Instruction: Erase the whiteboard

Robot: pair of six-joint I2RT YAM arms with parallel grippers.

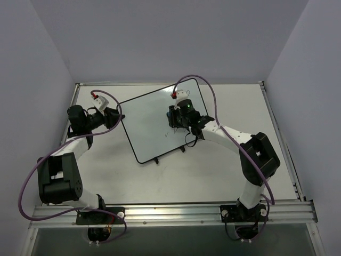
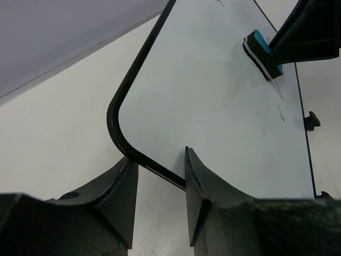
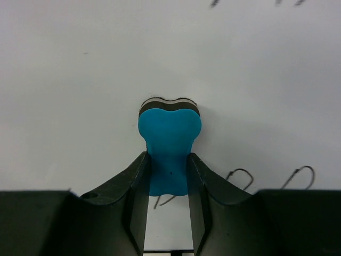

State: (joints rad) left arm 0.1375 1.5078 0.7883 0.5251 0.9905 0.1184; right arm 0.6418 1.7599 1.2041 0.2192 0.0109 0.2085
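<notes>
Where the left gripper reaches in from the left side, its jaws stand part-spread astride the rounded left corner of the whiteboard. In the left wrist view the thin black frame runs slantwise between the fingers, one over the table and one over the white face, and the two grip it between them.

The whiteboard is propped at a slant on the table, left of the middle and toward the far side. It is turned askew: its long axis runs left to right and climbs toward the far right, so the left corner points at the left gripper and the far-right corner sits near the table's back edge. Two small feet stick out from its near long edge.

Right of the board's middle, the right gripper is pressed together on a blue eraser, whose pale-and-dark pad lies against the white face. Small dark scribbles sit just beside the eraser on its near side, and more marks show at the top of the right wrist view.

Bare tabletop shows in a narrow strip left of the board, in a broad band in front of it, and widest to its right
</notes>
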